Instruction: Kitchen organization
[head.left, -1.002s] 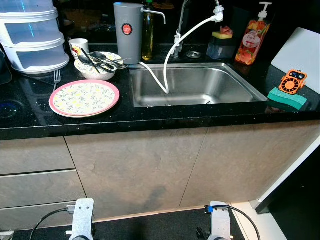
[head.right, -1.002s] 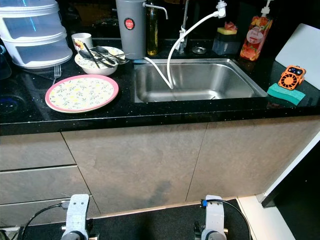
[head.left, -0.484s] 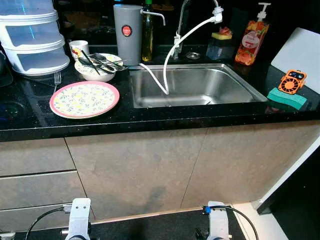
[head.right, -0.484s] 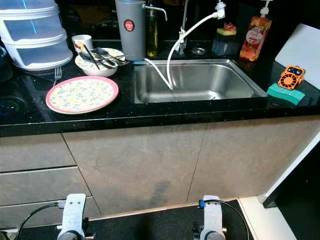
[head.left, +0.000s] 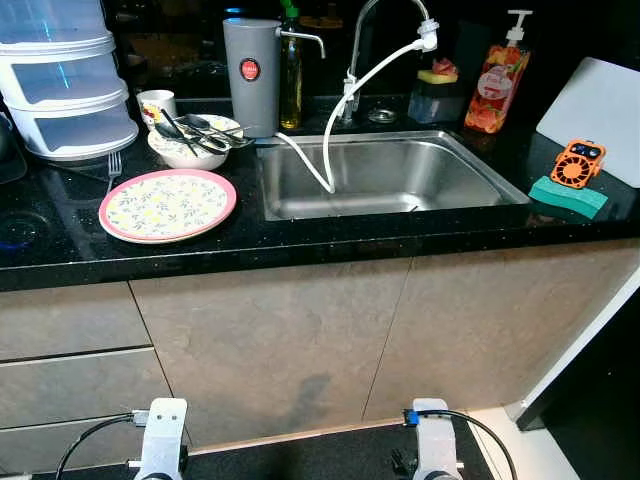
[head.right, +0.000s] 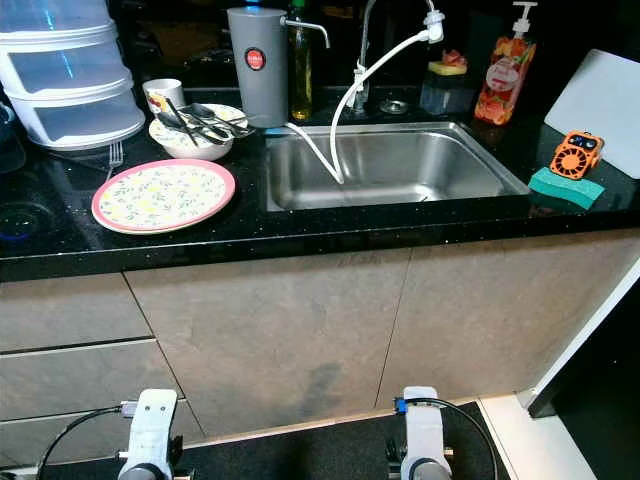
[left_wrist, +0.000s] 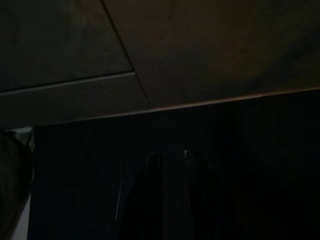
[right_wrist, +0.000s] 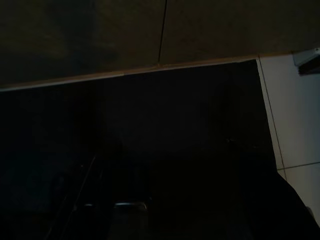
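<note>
The left gripper and right gripper hang low before the cabinet doors, too dark to tell whether their fingers are apart. On the black table, the flowered pink-rimmed plate lies at centre left, a bowl of cutlery behind it, beside the steel sink. A green sponge lies at far right.
</note>
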